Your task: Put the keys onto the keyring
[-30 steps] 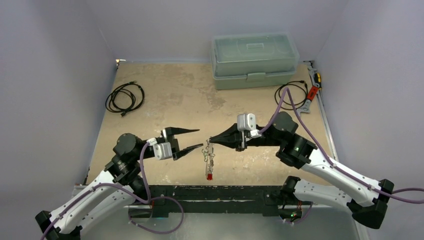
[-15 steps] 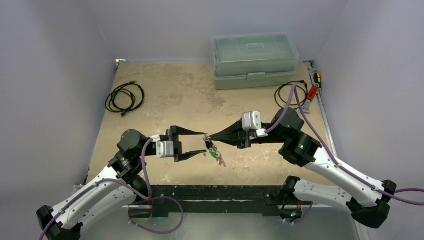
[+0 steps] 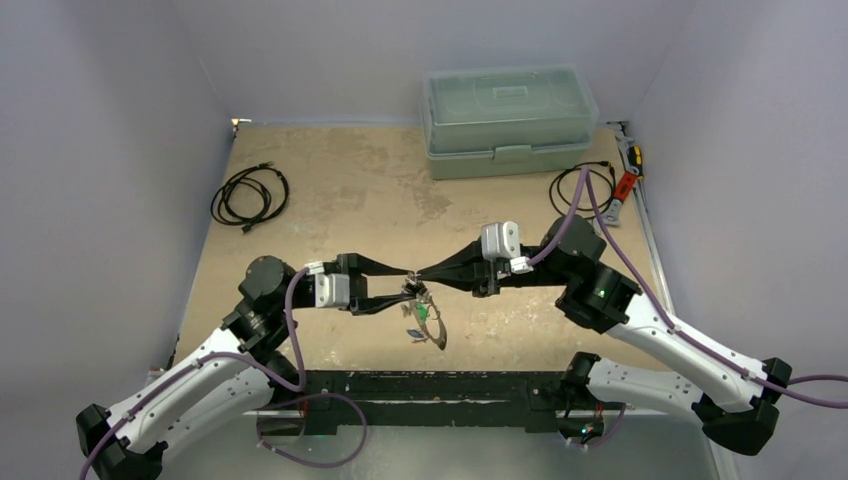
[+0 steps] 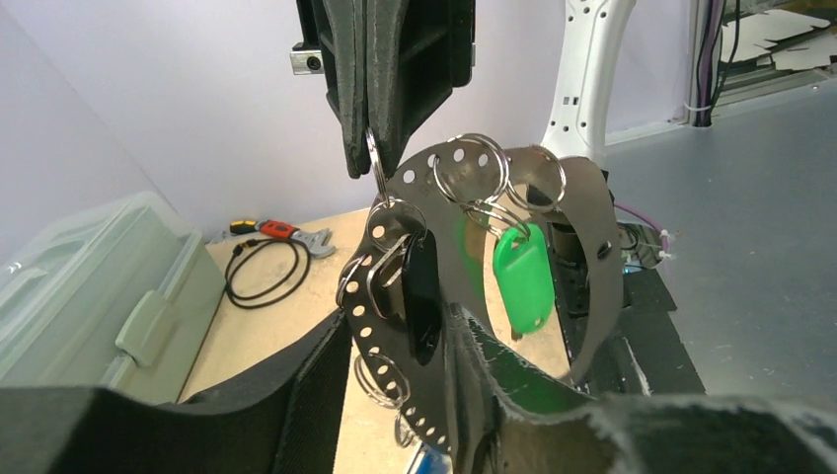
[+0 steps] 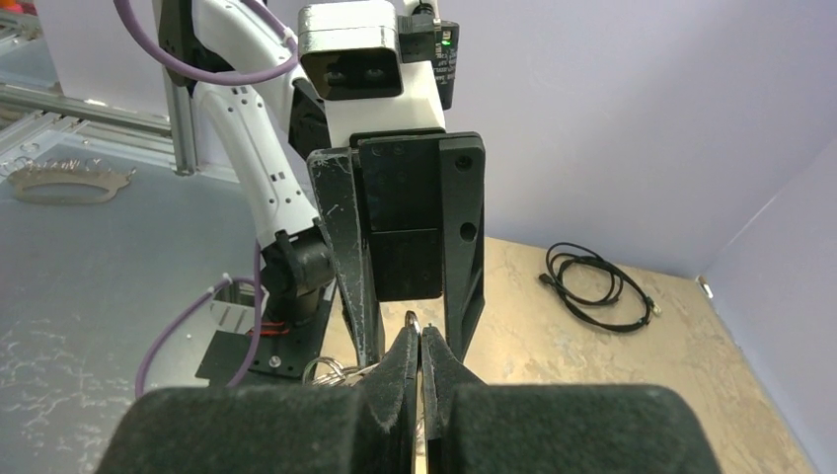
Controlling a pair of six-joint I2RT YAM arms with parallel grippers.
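Note:
The keyring (image 4: 584,222) is a grey perforated metal band bent into a hoop, hanging above the table between my two grippers. Small split rings, a black-headed key (image 4: 421,286) and a green tag (image 4: 523,276) hang on it. My right gripper (image 3: 420,277) is shut on a small split ring (image 5: 413,318) at the hoop's top. My left gripper (image 3: 404,285) faces it, one finger on each side of the band and black key. Its fingers (image 4: 296,395) stand close against the band, but a firm grip does not show. In the top view the keys (image 3: 425,318) dangle below both tips.
A pale green lidded box (image 3: 510,120) stands at the back. Coiled black cables lie at back left (image 3: 250,195) and back right (image 3: 580,190), next to a red-handled wrench (image 3: 625,185). A black bar (image 3: 420,385) runs along the near edge.
My left gripper has moved right from beside the hanging bunch until its fingers are around it, and its jaws have narrowed. The bunch has swung from hanging straight down to a tilt.

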